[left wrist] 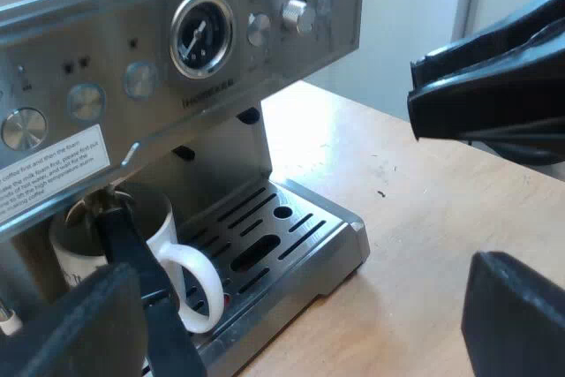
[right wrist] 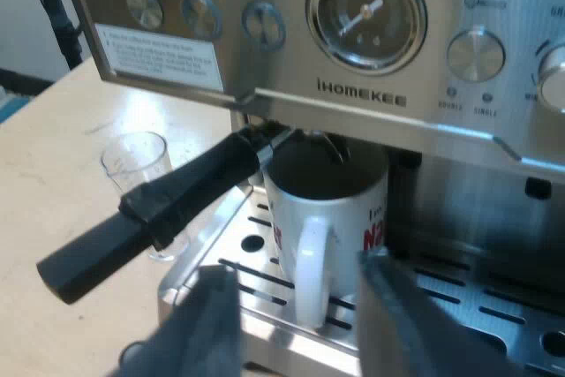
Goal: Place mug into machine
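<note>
A white mug [right wrist: 322, 218] with red lettering stands upright on the drip tray [right wrist: 494, 306] of the steel espresso machine [right wrist: 362, 90], right under the locked-in metal holder. The holder's dark handle [right wrist: 177, 196] juts out past the mug's rim. My right gripper [right wrist: 305, 328] is open in front of the mug, one finger on each side of the mug's handle and apart from it. My left gripper [left wrist: 300, 333] is open wide off the tray's corner, with nothing between its fingers. From there the mug [left wrist: 71, 258] sits behind the holder's handle [left wrist: 132, 258].
A clear measuring glass [right wrist: 137, 161] stands on the wooden table [left wrist: 415, 209] beside the machine, behind the holder's handle. The slotted drip tray [left wrist: 291, 236] has bare room beside the mug. A black robot part [left wrist: 494, 86] hangs over the table near the machine.
</note>
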